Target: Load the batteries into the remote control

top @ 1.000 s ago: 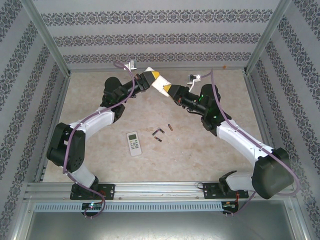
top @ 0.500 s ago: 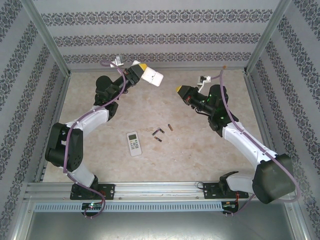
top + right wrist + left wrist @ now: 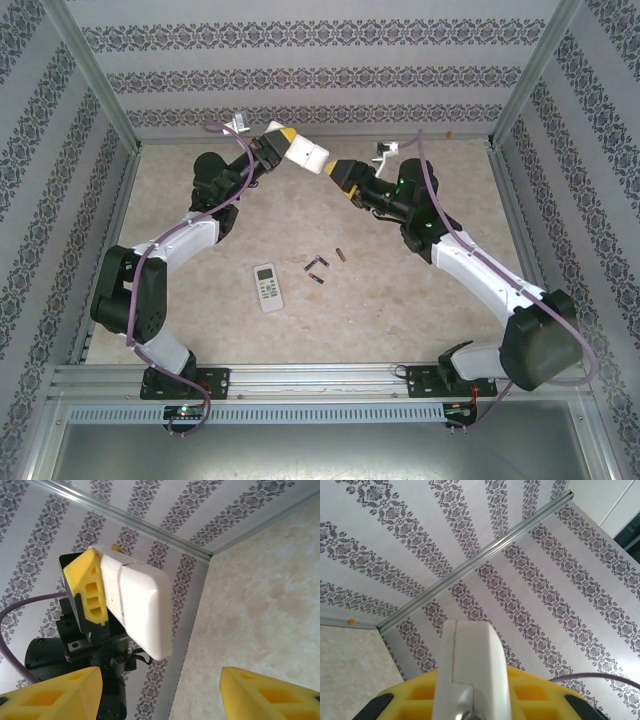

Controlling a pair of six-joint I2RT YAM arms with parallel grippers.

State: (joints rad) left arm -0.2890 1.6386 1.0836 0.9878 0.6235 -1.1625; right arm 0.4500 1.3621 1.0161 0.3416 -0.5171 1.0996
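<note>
The batteries (image 3: 322, 268) on the surface (image 3: 400, 300) are too small to count, the left gripper (image 3: 102, 575) hides one end of the white remote (image 3: 137, 605), and the right wrist view's bottom edge crops the right gripper (image 3: 160, 682) fingers (image 3: 55, 692).
</note>
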